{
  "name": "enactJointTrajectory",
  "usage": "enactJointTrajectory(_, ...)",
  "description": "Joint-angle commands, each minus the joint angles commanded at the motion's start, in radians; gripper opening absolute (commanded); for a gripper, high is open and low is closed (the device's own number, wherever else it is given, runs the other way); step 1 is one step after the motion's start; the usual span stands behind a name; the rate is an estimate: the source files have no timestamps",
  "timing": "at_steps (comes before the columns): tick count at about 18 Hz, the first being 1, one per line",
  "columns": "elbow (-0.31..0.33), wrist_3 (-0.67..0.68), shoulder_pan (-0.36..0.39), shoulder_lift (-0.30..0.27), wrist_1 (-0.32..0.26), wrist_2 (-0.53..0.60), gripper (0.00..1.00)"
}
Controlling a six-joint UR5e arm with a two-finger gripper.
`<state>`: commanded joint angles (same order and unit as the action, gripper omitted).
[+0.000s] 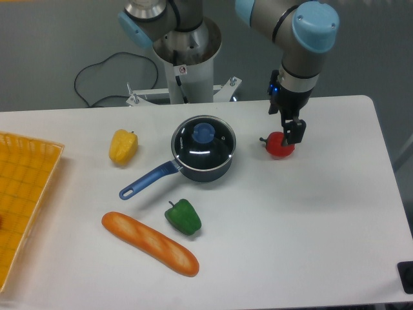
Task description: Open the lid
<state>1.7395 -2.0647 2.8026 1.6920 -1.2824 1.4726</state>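
Note:
The lid (pixel 216 147) is a clear glass disc with a metal rim and a blue knob (pixel 204 133). It lies closed on the dark blue saucepan (pixel 205 172) at the table's middle; the pan's long blue handle (pixel 145 182) points to the front left. My gripper (pixel 291 134) points down to the right of the pan, a good hand's width from the lid. Its two black fingers stand wide open, right over a red pepper (pixel 279 147), and hold nothing.
A yellow pepper (pixel 122 146) lies left of the pan. A green pepper (pixel 183 217) and a long bread loaf (pixel 150 243) lie in front of it. A yellow basket (pixel 22 200) stands at the left edge. The robot's base (pixel 187 58) is behind the pan.

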Motion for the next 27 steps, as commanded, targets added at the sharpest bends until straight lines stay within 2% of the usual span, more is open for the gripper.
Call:
enactJointTrajectory(6,0.037,0.026,-0.005,-0.009,0.008,0.005,1.00)
enactJointTrajectory(8,0.040,0.133,-0.008,-0.009,0.003,0.005,1.00)
enactJointTrajectory(14,0.046,0.256,-0.018,-0.006,-0.006,0.000,1.00)
enactJointTrajectory(17,0.046,0.262,-0.047,-0.002,0.000,0.005,1.00)
enactJointTrajectory(20,0.037,0.268,-0.110,0.003,0.006,0.040,1.00)
enactJointTrajectory(23,0.015,0.268,-0.120,0.002,0.003,0.048,1.00)
enactJointTrajectory(27,0.032,0.220,-0.159,-0.003,0.008,0.055,1.00)
